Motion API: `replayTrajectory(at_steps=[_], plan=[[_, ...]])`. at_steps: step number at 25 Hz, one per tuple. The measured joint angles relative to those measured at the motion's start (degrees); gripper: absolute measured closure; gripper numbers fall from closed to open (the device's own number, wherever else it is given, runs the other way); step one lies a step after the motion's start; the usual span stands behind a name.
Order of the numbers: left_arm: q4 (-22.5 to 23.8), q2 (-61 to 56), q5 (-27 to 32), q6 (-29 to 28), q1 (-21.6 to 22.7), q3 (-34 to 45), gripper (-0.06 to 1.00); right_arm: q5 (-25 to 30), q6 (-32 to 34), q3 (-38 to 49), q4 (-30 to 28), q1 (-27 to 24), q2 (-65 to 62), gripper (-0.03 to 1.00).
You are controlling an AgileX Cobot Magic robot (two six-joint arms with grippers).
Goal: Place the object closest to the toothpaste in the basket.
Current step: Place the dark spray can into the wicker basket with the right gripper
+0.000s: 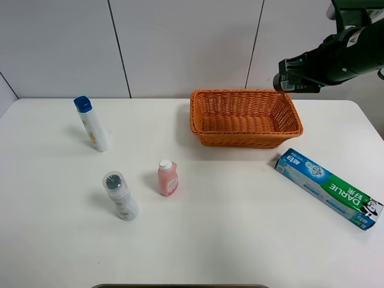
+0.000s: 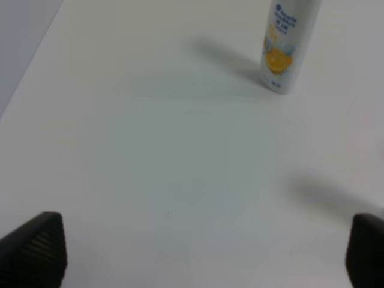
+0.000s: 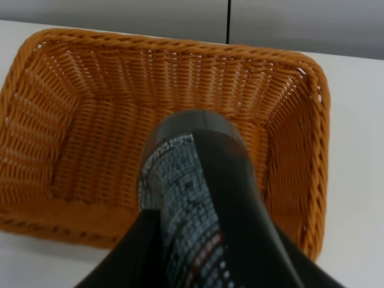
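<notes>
The right gripper [image 1: 292, 73] hung in the air at the far right of the table [image 1: 240, 246], raised above the back right corner of the orange wicker basket [image 1: 246, 139]. Its claw was closed on a dark cylindrical object [image 3: 195, 198], which the right wrist view showed as a black, rounded body with a grey, finely printed label and a little red near the lower end. In that view the object hung over the open inside of the basket, whose woven floor and walls showed all around it. From the high camera the object could hardly be told apart from the black arm, and it sat clear above the rim rather than inside. The toothpaste box [image 1: 327, 187], blue and green with white lettering, lay flat on the table near the basket's front right corner, angled toward the table's right edge. On the left half of the table stood 3 bottles, all well apart from the basket: a tall white bottle [image 1: 91, 124] with a blue cap at the back, a small pink bottle [image 1: 168, 177] with a white cap nearer the middle, and a grey-capped bottle [image 1: 120, 195] just beside it at the front. The left gripper [image 2: 204, 252] was wide open, its 2 black fingers [image 2: 36, 249] far apart over bare table, with the white bottle's lower half ahead of it.
</notes>
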Motion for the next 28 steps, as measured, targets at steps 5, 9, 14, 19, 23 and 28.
replayTrajectory(at_steps=[5, 9, 14, 19, 23, 28], plan=[[0.0, 0.0, 0.0, 0.0, 0.0, 0.0, 0.0, -0.9, -1.2, -5.8, 0.0, 0.0, 7.7, 0.62], [0.0, 0.0, 0.0, 0.0, 0.0, 0.0, 0.0, -1.0, -2.3, -10.5, 0.0, 1.5, 13.9, 0.62], [0.0, 0.0, 0.0, 0.0, 0.0, 0.0, 0.0, -1.1, -2.7, -15.0, 0.3, 3.5, 21.3, 0.62], [0.0, 0.0, 0.0, 0.0, 0.0, 0.0, 0.0, -3.3, -2.7, -16.0, 0.4, 3.9, 26.3, 0.62], [0.0, 0.0, 0.0, 0.0, 0.0, 0.0, 0.0, -4.9, -2.7, -16.1, 0.4, 3.9, 29.2, 0.62], [0.0, 0.0, 0.0, 0.0, 0.0, 0.0, 0.0, -6.7, -2.7, -16.3, 0.5, 3.9, 32.6, 0.62]])
